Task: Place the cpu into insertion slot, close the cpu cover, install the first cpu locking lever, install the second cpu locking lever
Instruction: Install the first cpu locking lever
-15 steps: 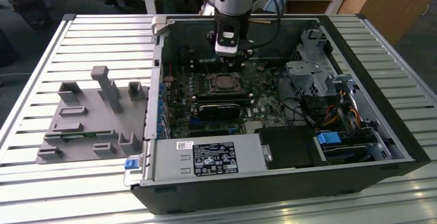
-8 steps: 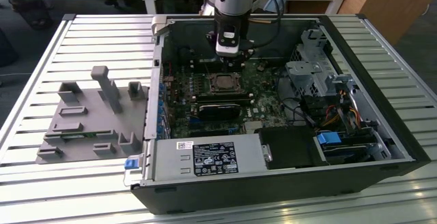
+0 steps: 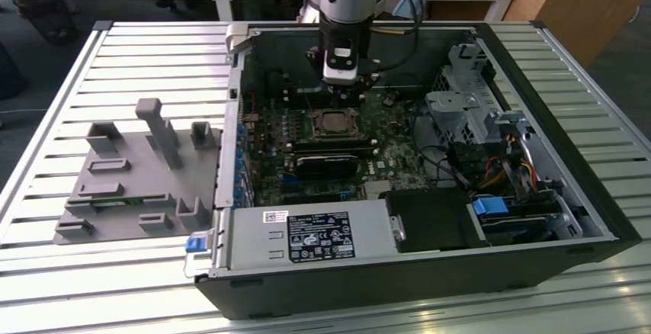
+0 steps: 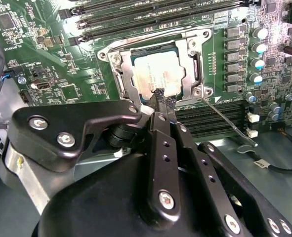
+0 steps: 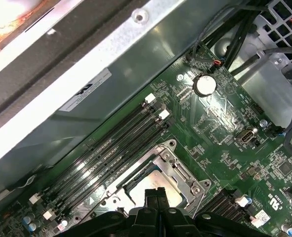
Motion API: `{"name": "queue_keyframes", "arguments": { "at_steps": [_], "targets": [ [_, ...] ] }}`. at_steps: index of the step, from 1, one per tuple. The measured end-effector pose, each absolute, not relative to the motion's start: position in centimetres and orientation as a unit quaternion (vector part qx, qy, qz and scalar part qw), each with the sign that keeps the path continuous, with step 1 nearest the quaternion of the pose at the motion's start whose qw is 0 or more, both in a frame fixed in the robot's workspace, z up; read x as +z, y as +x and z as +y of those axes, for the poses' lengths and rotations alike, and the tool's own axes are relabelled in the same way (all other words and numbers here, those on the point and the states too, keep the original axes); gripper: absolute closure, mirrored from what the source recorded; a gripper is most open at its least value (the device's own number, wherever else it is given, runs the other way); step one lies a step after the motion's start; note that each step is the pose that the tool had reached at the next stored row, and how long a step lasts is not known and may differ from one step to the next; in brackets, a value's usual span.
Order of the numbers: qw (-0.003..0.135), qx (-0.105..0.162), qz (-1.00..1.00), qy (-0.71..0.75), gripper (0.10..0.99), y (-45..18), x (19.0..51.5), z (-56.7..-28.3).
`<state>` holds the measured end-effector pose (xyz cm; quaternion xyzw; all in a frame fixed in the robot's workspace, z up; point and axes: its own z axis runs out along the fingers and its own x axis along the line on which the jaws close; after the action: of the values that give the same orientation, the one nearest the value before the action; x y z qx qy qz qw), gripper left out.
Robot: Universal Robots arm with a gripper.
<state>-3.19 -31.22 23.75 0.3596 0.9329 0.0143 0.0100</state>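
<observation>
On the exterior view's left the grey fixture plate [image 3: 122,189] sits well apart from the work. Your business is in the middle of the open computer case [image 3: 407,292], where the claw [image 3: 343,82] hangs just above the socket. You look to be at the cover step: the cpu [image 4: 158,74] is already seated and the cpu cover [image 4: 192,66] appears to lie down around it, while a thin locking lever [image 4: 227,123] stands loose beside the socket. The claw's fingers are pressed together, pinching nothing, with their tips at the cover's edge just beside the cpu. Your next move calls for bearing on frame or lever, never the chip.
</observation>
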Motion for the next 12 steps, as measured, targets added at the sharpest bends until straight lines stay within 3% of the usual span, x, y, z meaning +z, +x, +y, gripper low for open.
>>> {"name": "queue_keyframes", "arguments": {
  "at_steps": [12],
  "targets": [
    [0.010,0.014,0.939,0.345,0.965,-3.20,23.75,-31.22]
  ]
}}
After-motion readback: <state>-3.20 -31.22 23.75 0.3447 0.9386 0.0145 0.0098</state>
